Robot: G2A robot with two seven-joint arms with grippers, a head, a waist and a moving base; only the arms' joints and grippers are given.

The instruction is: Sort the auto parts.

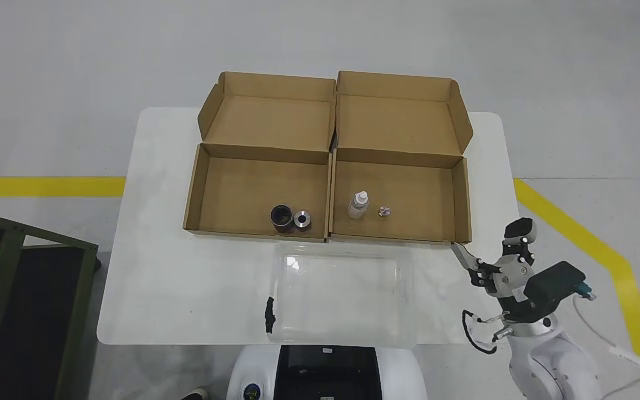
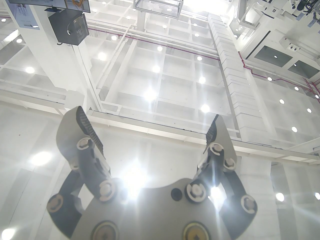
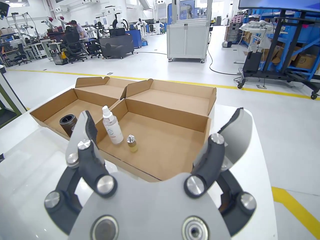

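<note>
Hovering right tool (image 3: 162,114) wide, empty, at right edge of desk (image 1: 160,280) | left tool (image 2: 147,114) wide, empty, facing ceiling (image 2: 175,76) | bottle (image 3: 112,128), vial (image 3: 132,144) in right box (image 3: 172,138) | cylinders (image 1: 281,215) in left box (image 1: 230,190)

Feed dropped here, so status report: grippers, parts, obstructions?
Left gripper open, facing ceiling; right gripper open, facing right box. Spray bottle and small bottle in it; dark cylinders in left box. Nothing blocks them.

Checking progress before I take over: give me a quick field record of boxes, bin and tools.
Left box: dark cylinder and grey cylinder, side by side.
Right box: spray bottle, small vial, both upright.
Clear bin: on table in front of boxes.
Right tool: open, holding nothing, at table's right edge.
Left tool: open, pointing at ceiling.
</note>
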